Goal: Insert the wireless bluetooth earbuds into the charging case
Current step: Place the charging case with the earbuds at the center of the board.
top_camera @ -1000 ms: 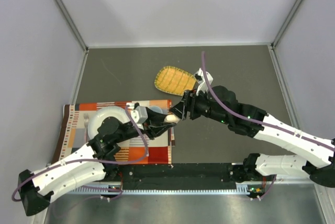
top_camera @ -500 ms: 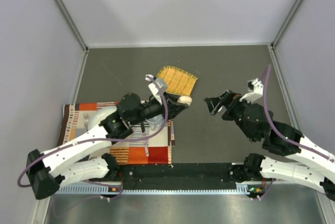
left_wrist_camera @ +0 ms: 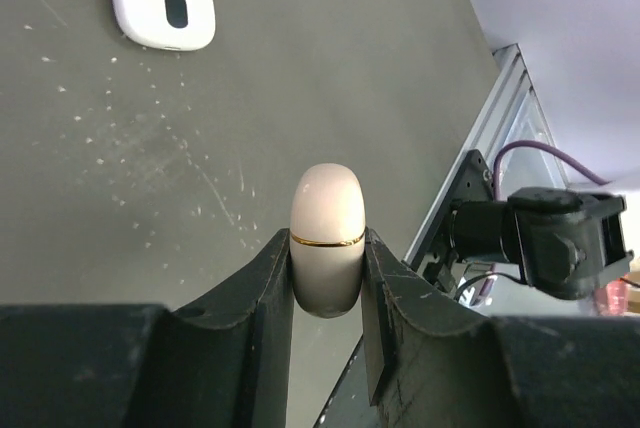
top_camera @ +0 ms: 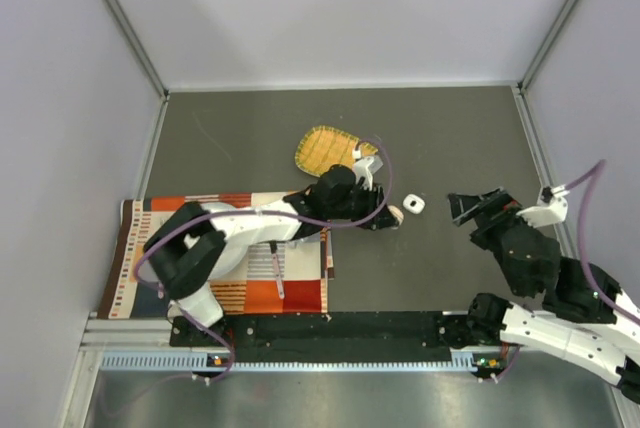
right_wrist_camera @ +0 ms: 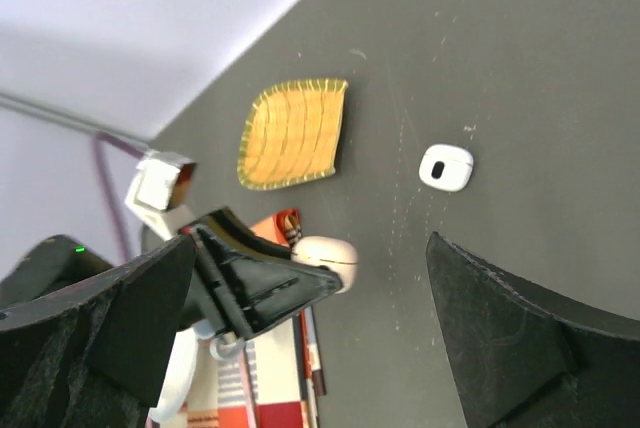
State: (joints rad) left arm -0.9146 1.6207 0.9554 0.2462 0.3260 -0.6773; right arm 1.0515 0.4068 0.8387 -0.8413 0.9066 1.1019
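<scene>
Left gripper (left_wrist_camera: 327, 278): I have the jaws pinched on a cream, gold-banded charging case (left_wrist_camera: 326, 238), rounded end poking out past the tips; it looks shut.

White case (left_wrist_camera: 163, 17): flat on the table (top_camera: 450, 138) well ahead of those jaws, dark slot up, free of both arms. I read it as a second case.

Right gripper (right_wrist_camera: 300, 328): jaws spread wide, nothing between them, standing off.

Earbuds: none visible; cannot tell where they are.

Woven mat (top_camera: 330, 150): off to the side of the left jaws.

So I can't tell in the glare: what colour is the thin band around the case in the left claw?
Gold, on the cream case; left wrist view.
</scene>
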